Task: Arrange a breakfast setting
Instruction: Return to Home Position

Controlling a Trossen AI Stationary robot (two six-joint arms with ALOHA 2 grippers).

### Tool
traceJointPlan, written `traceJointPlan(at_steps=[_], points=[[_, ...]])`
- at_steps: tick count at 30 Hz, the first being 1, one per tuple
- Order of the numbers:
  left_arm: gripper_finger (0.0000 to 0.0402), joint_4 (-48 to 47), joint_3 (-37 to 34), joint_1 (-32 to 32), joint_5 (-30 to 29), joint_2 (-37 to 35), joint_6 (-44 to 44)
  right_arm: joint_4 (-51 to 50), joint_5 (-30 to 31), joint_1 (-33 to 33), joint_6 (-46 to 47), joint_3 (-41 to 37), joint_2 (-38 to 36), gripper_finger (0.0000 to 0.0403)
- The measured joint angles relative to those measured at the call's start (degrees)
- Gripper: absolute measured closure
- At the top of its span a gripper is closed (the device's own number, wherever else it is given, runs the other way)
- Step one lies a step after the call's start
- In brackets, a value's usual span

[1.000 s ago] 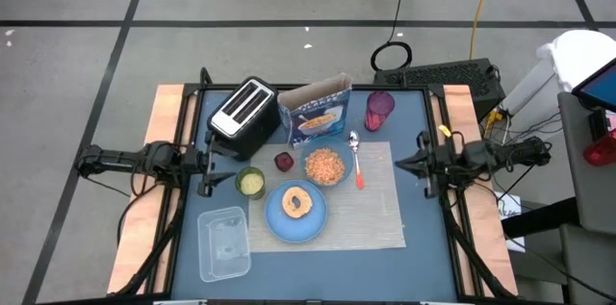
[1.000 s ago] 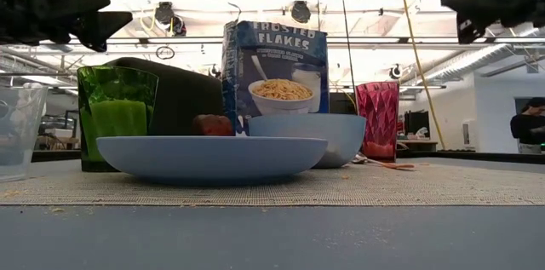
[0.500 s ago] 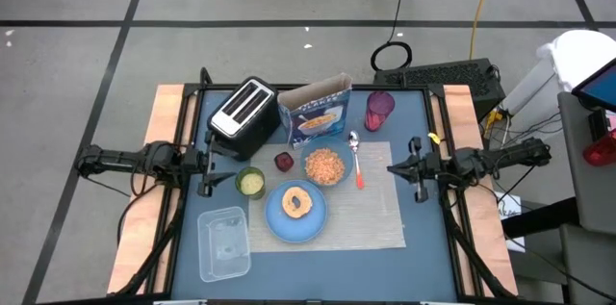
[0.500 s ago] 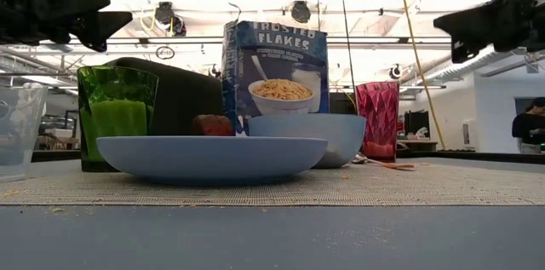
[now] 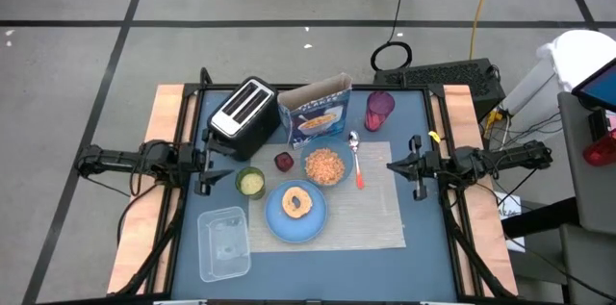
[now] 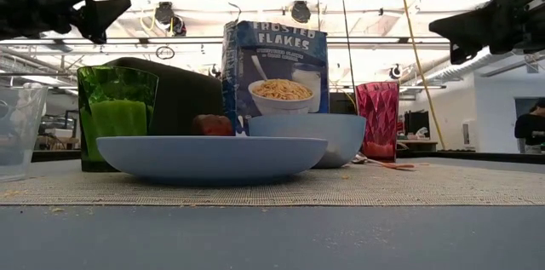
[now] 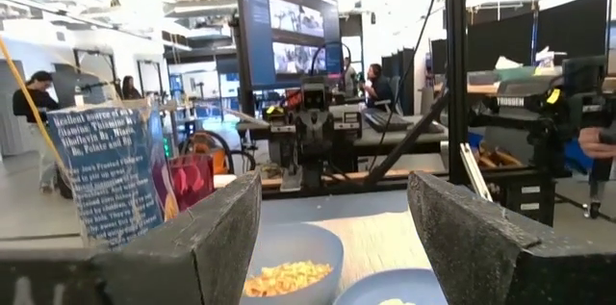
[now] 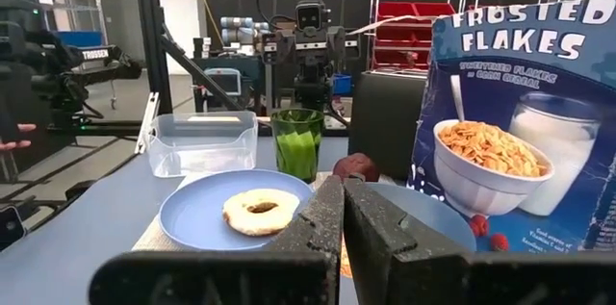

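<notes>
The orange-handled metal spoon (image 5: 357, 163) lies on the beige rectangular placemat (image 5: 380, 218), just right of the blue bowl (image 5: 325, 165), its long axis pointing toward the cereal box's right edge. The right pincer (image 5: 393, 167), closed on nothing, hovers near its right and is the closer one. The left pincer (image 5: 204, 168) waits open at the surface's left edge.

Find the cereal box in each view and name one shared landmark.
High view: cereal box at the far middle, beside the toaster.
Low view: cereal box centre, behind the blue bowl.
Left wrist view: cereal box side panel, beside the purple cup.
Right wrist view: cereal box front, behind the blue bowl.
Shared landmark: blue bowl.
</notes>
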Motion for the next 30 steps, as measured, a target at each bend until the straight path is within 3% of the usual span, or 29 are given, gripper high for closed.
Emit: traceJointPlan(at_steps=[30], points=[[0.0133,0.7,0.0,0.0,0.0,0.0,0.0,1.7,-0.2,0.0,-1.8,-1.0,0.6,0.0399]])
